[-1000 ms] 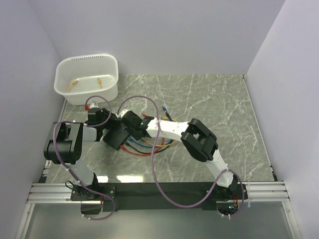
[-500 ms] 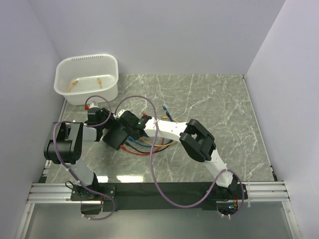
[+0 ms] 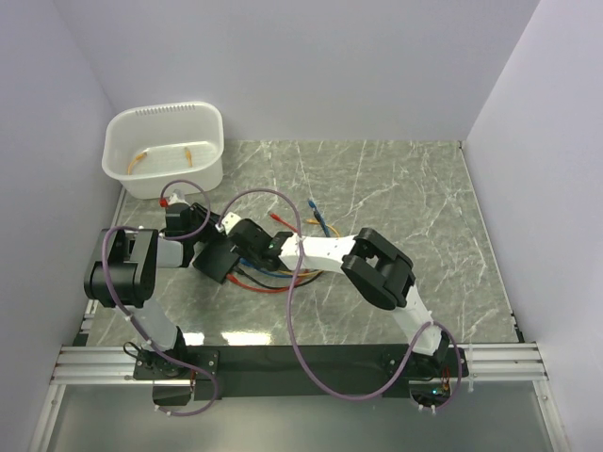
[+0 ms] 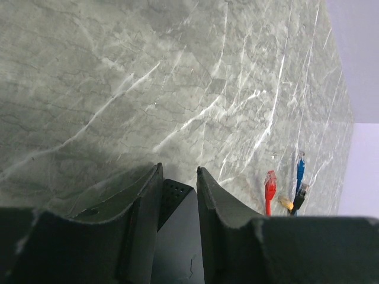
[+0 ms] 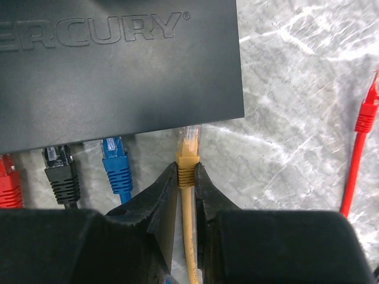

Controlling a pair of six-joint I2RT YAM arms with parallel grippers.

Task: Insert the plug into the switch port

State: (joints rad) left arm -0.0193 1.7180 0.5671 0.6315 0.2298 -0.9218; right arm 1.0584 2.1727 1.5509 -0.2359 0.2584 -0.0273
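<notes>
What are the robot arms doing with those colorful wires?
The left gripper clamps the black switch. The right gripper pinches a yellow plug, its tip right at the switch's edge and not pushed in yet. A red plug, a black plug and a blue plug sit along that same edge.
</notes>
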